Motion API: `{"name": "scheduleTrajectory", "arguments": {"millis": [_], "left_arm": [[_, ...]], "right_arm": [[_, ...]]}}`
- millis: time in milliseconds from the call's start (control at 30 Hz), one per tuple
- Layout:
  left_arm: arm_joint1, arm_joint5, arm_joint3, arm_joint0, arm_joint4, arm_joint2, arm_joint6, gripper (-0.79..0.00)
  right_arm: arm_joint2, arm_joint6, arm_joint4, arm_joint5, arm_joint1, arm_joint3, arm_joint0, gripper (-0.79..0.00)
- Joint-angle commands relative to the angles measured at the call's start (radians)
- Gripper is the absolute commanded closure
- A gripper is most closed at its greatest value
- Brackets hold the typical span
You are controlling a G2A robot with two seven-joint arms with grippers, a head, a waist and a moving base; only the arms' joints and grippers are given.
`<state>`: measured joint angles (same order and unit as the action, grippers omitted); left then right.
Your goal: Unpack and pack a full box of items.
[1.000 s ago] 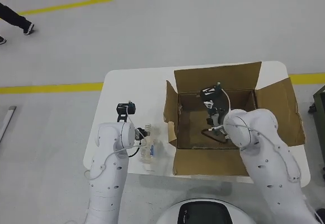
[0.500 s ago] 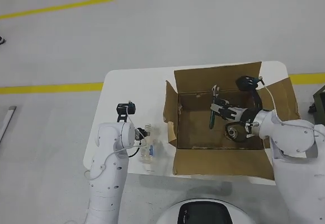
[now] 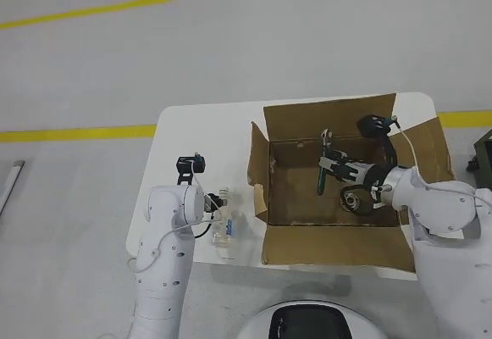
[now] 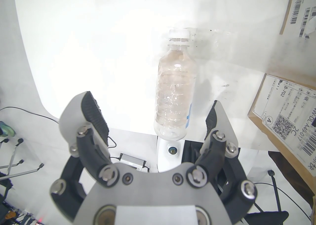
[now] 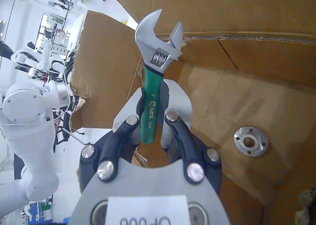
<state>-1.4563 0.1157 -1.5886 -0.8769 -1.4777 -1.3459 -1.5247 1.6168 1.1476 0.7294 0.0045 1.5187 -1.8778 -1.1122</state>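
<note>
Right tool (image 5: 154, 93) clamps the green-handled steel wrench (image 5: 158, 48) over the brown cardboard box (image 3: 330, 110); left tool (image 4: 153, 102) gapes wide above the clear plastic bottle (image 4: 176, 87).

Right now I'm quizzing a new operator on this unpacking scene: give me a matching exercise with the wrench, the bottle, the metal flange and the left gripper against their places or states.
1 wrench
2 bottle
3 metal flange
4 left gripper

A open, holding nothing
B on the floor of the box
C clamped in the right gripper
D on the white table, outside the box

Pairs: 1-C, 2-D, 3-B, 4-A
</note>
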Motion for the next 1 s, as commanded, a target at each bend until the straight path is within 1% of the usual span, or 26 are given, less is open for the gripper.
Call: {"name": "scheduleTrajectory", "arguments": {"millis": [0, 167, 300, 467, 600, 767, 967], "left_arm": [[0.000, 0.000, 0.000, 0.000, 0.000, 0.000, 0.000, -0.785], [0.000, 0.000, 0.000, 0.000, 0.000, 0.000, 0.000, -0.785], [0.000, 0.000, 0.000, 0.000, 0.000, 0.000, 0.000, -0.785], [0.000, 0.000, 0.000, 0.000, 0.000, 0.000, 0.000, -0.785], [0.000, 0.000, 0.000, 0.000, 0.000, 0.000, 0.000, -0.785], [0.000, 0.000, 0.000, 0.000, 0.000, 0.000, 0.000, -0.785], [0.000, 0.000, 0.000, 0.000, 0.000, 0.000, 0.000, -0.785]], "right_arm": [[-0.004, -0.029, -0.003, -0.012, -0.002, -0.003, -0.013, 0.000], [0.050, -0.119, -0.098, -0.060, -0.012, -0.064, -0.035, 0.000], [0.137, -0.179, -0.216, -0.093, -0.023, -0.104, -0.052, 0.000], [0.267, -0.205, -0.390, -0.131, -0.039, -0.113, -0.070, 0.000], [0.357, -0.208, -0.526, -0.149, -0.052, -0.089, -0.092, 0.000], [0.390, -0.215, -0.652, -0.147, -0.063, -0.054, -0.124, 0.000], [0.389, -0.215, -0.654, -0.145, -0.064, -0.053, -0.126, 0.000]]}}
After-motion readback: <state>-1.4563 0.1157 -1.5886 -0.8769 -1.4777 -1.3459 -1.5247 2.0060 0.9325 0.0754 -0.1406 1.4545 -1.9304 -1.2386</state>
